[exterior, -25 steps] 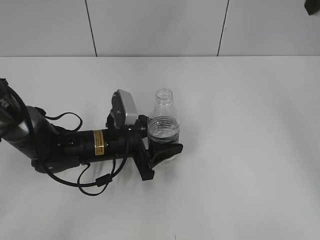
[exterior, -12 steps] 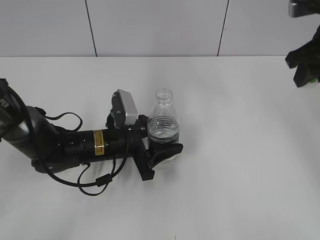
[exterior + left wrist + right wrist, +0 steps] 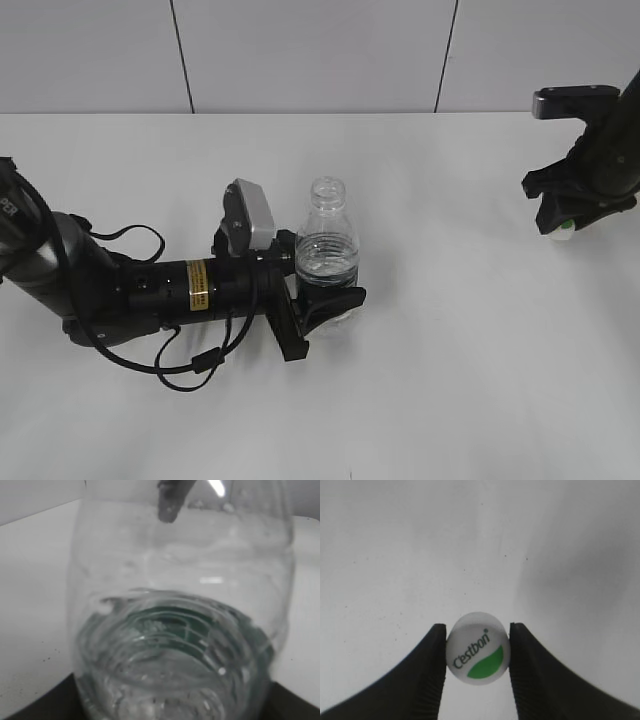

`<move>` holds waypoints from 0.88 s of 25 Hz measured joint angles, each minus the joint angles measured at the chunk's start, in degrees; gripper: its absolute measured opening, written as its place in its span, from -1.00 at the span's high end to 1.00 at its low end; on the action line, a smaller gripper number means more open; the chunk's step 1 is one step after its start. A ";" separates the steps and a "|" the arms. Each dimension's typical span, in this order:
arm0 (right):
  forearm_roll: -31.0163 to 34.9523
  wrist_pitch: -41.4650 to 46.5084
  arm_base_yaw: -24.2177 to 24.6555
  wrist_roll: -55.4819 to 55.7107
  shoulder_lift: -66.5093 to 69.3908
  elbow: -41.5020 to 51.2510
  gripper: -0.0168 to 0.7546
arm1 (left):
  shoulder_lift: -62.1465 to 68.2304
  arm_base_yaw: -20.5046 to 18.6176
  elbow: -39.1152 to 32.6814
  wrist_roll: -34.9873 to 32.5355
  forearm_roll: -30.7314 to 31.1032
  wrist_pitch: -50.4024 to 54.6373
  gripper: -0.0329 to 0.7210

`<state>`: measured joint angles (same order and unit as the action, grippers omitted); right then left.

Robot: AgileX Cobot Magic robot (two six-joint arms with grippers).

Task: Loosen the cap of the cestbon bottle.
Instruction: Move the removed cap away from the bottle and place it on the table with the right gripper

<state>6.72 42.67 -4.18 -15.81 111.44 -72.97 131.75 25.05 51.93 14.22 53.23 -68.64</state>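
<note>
On table: white table (image 3: pixel 450 380), bare surface showing in all views, light grey wall panels (image 3: pixel 310 55) behind.
Left arm: lies low across left side of exterior view, black barrel with yellow sticker, cables looped under it; same pose as both earlier frames.
Right arm: dark links at far right edge of exterior view, wrist pointing down at table; only its tip visible 1.0 s ago, only partly in at top right corner 0.5 s ago, now lower and further left.
Cestbon bottle: the cestbon bottle (image 3: pixel 326 255) upright at table centre, neck open with nothing on it, water in lower part, no label band to be seen; left wrist view fills with its clear body (image 3: pixel 180 605). Unmoved since earlier frames.
Left gripper: left gripper (image 3: pixel 325 300) clamped on lower body of bottle, black fingers either side touching it; grip unchanged.
Right gripper: right gripper (image 3: pixel 558 222) above right side of table, well apart from bottle; narrow, fingers (image 3: pixel 427 675) pinching the cap from both sides.
Cap: the cap (image 3: pixel 478 647) held between right fingertips, top facing wrist camera, "Cestbon" print and green leaf mark readable; in exterior view a small white bit with green (image 3: pixel 562 229) at gripper tips. Touching table or just above: cannot tell.
</note>
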 joint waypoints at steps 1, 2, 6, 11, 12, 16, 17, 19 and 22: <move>0.05 -1.16 0.00 -0.07 1.01 0.00 0.20 | 0.00 0.00 0.00 0.00 0.00 0.00 -0.17; 0.05 -2.13 0.00 -0.11 2.02 0.00 0.20 | 0.00 0.00 0.00 0.00 0.00 0.00 -0.17; 0.05 -4.58 0.00 -0.24 5.29 0.00 0.20 | 0.00 0.00 0.00 0.00 0.00 0.00 -0.17; -0.50 -6.41 0.00 -0.24 7.57 0.00 0.20 | 0.00 0.00 0.00 0.00 0.00 0.00 -0.17; -0.92 -6.92 0.00 -0.24 7.64 0.00 0.20 | 0.00 0.00 0.00 0.00 0.00 0.00 -0.17; -2.18 -7.74 0.00 -0.24 7.68 0.00 0.20 | 0.00 0.00 0.00 0.00 0.00 0.00 -0.17; -2.40 -7.71 0.00 -0.24 7.68 0.00 0.20 | 0.00 0.00 0.00 0.00 0.00 0.00 -0.17; -2.66 -7.76 0.00 -0.30 7.76 0.00 0.16 | 0.00 0.00 0.00 0.00 0.00 0.00 -0.17; -2.83 -7.76 0.00 -0.30 7.81 0.00 -0.13 | 0.00 0.00 0.00 0.00 0.00 0.00 -0.17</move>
<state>3.90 34.91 -4.18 -16.12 119.26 -72.97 131.75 25.05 51.93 14.22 53.23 -68.64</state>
